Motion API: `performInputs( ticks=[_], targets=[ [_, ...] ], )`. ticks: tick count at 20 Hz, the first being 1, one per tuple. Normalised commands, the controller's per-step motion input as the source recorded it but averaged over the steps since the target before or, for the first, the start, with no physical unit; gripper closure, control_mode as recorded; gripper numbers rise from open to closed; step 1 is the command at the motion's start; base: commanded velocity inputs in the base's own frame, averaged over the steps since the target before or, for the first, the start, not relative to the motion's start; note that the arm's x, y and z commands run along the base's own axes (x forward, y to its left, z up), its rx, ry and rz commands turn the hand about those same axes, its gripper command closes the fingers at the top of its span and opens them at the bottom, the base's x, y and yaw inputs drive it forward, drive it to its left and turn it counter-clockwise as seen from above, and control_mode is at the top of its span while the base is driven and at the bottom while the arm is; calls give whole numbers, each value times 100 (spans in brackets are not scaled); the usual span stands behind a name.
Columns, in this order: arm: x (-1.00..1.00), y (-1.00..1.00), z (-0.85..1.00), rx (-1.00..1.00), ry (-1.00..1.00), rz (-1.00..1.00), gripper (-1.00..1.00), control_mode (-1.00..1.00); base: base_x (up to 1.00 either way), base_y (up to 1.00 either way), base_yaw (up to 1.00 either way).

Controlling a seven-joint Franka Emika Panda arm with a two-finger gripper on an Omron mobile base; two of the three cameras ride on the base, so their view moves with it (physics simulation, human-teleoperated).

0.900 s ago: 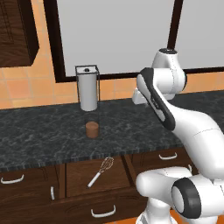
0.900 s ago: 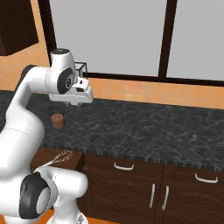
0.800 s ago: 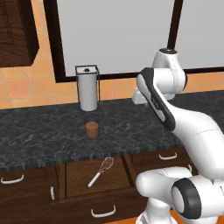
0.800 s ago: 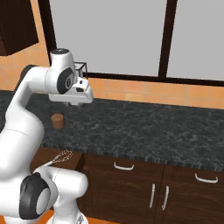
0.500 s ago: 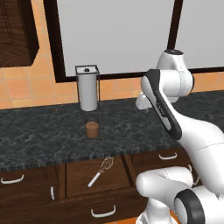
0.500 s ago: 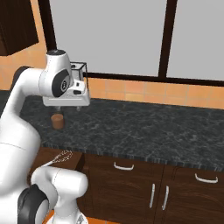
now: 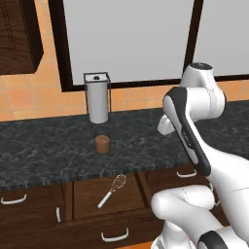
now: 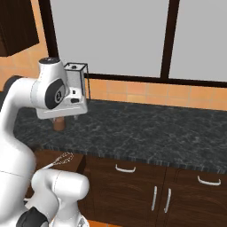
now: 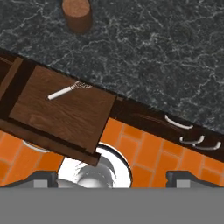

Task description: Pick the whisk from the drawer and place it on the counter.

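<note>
The whisk (image 7: 112,190) lies diagonally on the flat bottom of the open drawer (image 7: 92,206), white handle toward the front left and wire head toward the counter. The right base view catches the whisk (image 8: 62,160) toward the drawer's back. From the hand view the whisk (image 9: 68,90) rests in the drawer (image 9: 65,116) far below. My gripper (image 9: 113,179) hangs high over the counter (image 7: 48,146) and the floor in front of it, open, its fingertips (image 9: 43,178) wide apart and holding nothing.
A brown cork-like cylinder (image 7: 102,144) stands on the counter just behind the drawer, with a tall steel canister (image 7: 97,99) in a wire frame behind it. Narrower drawers with white handles (image 7: 13,199) flank the open one. Orange tiled floor (image 9: 144,153) lies below.
The upper arm has swung back and slightly down, and the hand has dropped a little and turned downward. The whisk and drawer have not moved.
</note>
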Motion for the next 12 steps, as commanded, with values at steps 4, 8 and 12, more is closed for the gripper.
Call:
performInputs(
  ticks=[4,8,12],
  targets=[
    [-7,-4,-1,0,0,5,-100,-100,0,0,0],
    [0,-56,-6,0,0,2,-100,-100,0,0,0],
    [0,-33,-2,0,0,0,-100,-100,0,0,0]
  ],
)
